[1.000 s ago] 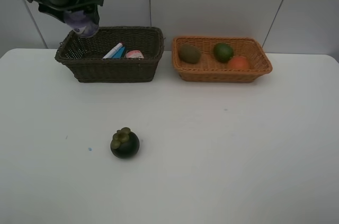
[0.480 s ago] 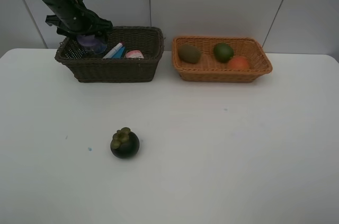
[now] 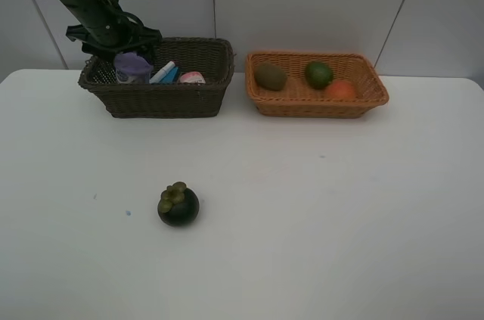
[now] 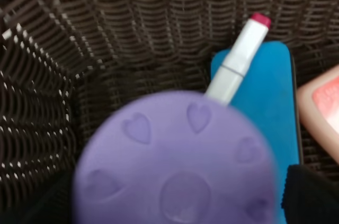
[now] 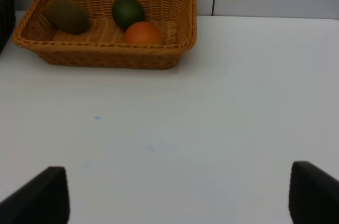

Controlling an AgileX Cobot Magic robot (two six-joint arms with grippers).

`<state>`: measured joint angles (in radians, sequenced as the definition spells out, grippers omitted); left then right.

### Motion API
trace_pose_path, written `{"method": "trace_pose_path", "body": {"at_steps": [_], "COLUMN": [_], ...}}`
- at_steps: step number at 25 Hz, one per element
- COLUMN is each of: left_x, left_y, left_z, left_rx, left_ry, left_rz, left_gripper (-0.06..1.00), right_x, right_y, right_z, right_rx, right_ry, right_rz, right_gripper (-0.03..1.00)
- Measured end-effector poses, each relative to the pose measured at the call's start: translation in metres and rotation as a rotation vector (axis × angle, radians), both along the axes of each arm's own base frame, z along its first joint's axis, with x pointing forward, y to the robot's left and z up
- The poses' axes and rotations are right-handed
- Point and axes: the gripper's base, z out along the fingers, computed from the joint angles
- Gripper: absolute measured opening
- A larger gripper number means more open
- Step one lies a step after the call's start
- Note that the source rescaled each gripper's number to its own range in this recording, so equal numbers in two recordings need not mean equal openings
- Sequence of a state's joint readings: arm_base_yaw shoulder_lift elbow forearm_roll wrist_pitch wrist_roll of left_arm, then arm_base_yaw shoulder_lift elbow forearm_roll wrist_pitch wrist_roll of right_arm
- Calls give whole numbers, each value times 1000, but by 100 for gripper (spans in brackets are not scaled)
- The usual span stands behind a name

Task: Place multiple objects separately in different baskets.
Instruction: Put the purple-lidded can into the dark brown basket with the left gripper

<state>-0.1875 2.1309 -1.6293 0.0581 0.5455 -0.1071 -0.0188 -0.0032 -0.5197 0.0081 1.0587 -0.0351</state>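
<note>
Exterior high view: at upper left, the left pincer is hovering, jaws apart, over the purple-lidded round tub lying in the dark brown woven basket. Only the dark round mangosteen is waiting on the white table.

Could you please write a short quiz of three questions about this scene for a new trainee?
1. True or false: the mangosteen lies in a basket.
2. How many fruits are in the light basket?
3. What lies in the dark basket under the left gripper? A) lime B) purple-lidded tub C) kiwi

Key: 1 false, it sits on the table; 2 three; 3 B.
</note>
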Motion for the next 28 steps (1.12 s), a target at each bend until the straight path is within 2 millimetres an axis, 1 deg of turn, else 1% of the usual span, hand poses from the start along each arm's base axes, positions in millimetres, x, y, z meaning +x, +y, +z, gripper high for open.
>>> {"method": "trace_pose_path", "body": {"at_steps": [28], "left_x": [-3], "left_y": [-1], "left_z": [-2], "left_rx": [-20], "left_ry": [48], "left_rz": [17], "left_gripper": [100], "right_x": [0], "right_y": [0], "right_z": [0], "right_rx": [0], "right_ry": [0], "right_rz": [0], "right_gripper": [100]}}
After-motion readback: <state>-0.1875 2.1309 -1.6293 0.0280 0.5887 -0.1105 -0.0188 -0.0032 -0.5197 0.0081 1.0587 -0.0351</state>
